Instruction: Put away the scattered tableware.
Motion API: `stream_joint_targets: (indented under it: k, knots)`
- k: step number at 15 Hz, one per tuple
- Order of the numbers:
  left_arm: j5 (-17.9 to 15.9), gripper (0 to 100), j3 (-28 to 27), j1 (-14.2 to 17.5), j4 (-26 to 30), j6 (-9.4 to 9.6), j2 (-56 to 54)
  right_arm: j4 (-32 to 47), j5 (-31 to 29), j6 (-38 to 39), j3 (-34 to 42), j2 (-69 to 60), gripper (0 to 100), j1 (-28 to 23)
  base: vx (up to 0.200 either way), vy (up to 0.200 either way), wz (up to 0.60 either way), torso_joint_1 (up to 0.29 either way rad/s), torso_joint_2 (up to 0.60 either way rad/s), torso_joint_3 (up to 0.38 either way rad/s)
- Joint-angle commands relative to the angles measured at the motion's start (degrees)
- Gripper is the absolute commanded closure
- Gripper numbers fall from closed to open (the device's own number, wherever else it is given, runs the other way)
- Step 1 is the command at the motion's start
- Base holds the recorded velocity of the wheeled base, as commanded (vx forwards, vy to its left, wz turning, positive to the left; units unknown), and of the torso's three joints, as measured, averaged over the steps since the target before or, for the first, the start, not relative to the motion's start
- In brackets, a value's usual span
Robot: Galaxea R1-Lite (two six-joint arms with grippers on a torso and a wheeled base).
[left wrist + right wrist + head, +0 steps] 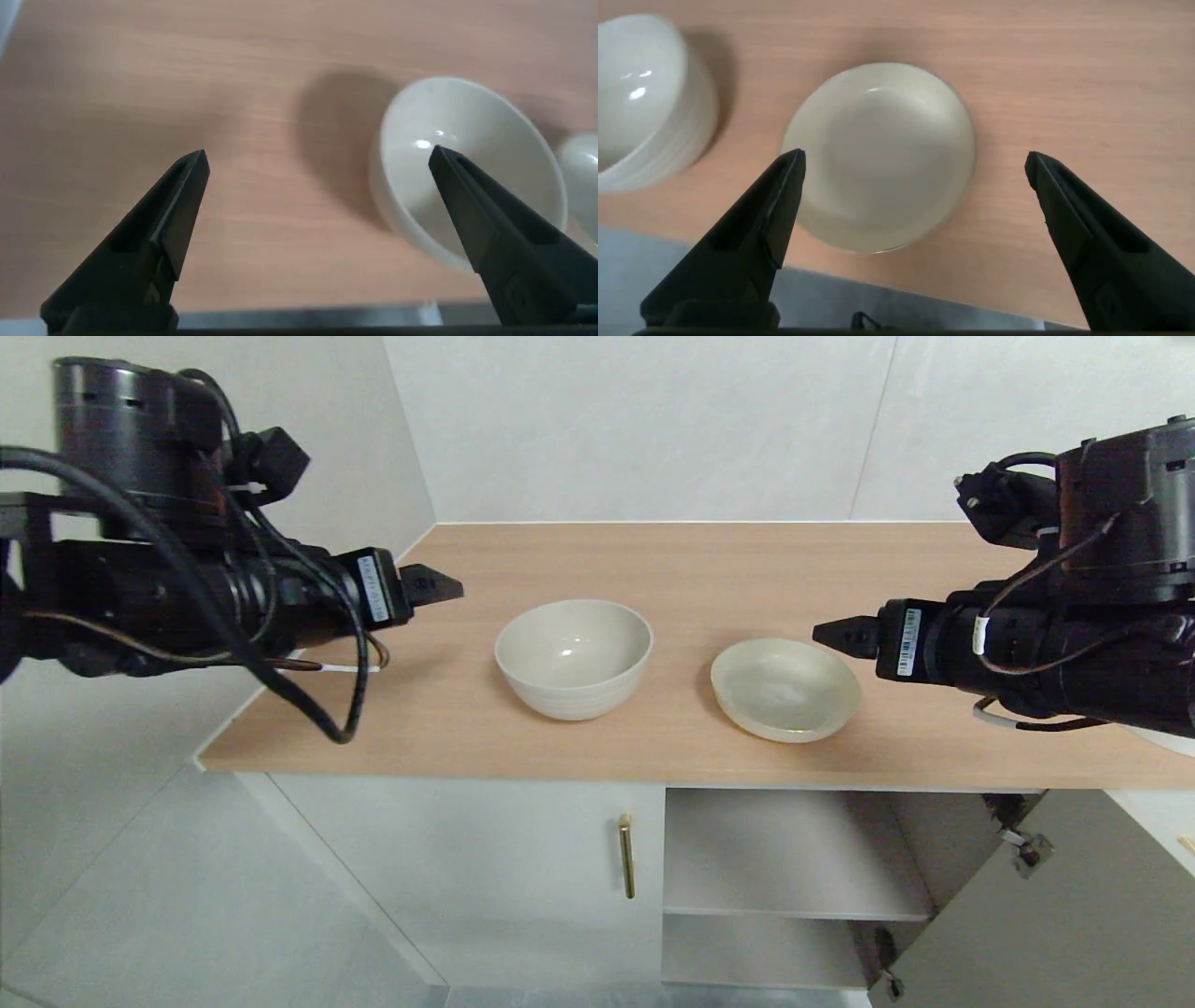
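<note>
The dish (878, 154) is framed squarely by the wide-open, empty right tool (913, 161), the nearer one. The bowl (467, 173) is seen offset from the open left tool (318, 159).

Wooden countertop (672, 555) against white tiled wall (653, 420). Below: closed white cabinet door (467, 877), brass handle (626, 855); beside it, open compartment with shelf (794, 891).
</note>
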Motion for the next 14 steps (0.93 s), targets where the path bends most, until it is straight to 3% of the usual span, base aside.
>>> stream_joint_targets:
  k: [1, 7, 11, 12, 14]
  knots:
    - [1.6, 0, -1.6, -5.5, -0.8, -3.73, 4.3, 0.0, -1.3, 0.2, -0.4, 1.1, 0, -0.1, 0.0, 0.0, 0.0, 0.0, 0.0, 0.0]
    - [4.9, 0, -3.6, -6.5, -1.4, -4.26, 11.2, -0.1, -1.8, 0.2, -0.3, 1.1, 0, 0.0, 0.0, 0.0, 0.0, 0.0, 0.0, 0.0]
    - [4.9, 0, -3.6, -6.5, -1.5, -4.26, 12.3, -0.1, -1.7, 0.2, -0.2, 1.1, 0, 0.0, 0.0, 0.0, 0.0, 0.0, 0.0, 0.0]
    - [4.9, 100, -3.6, -6.5, -1.5, -4.26, 12.3, -0.1, -1.8, 0.2, -0.2, 1.1, 0, 0.0, 0.0, 0.0, 0.0, 0.0, 0.0, 0.0]
    - [4.9, 100, -3.4, -6.5, -1.5, -4.26, 11.7, -0.1, -1.7, 0.2, -0.2, 1.2, 0, 0.0, 0.0, 0.0, 0.0, 0.0, 0.0, 0.0]
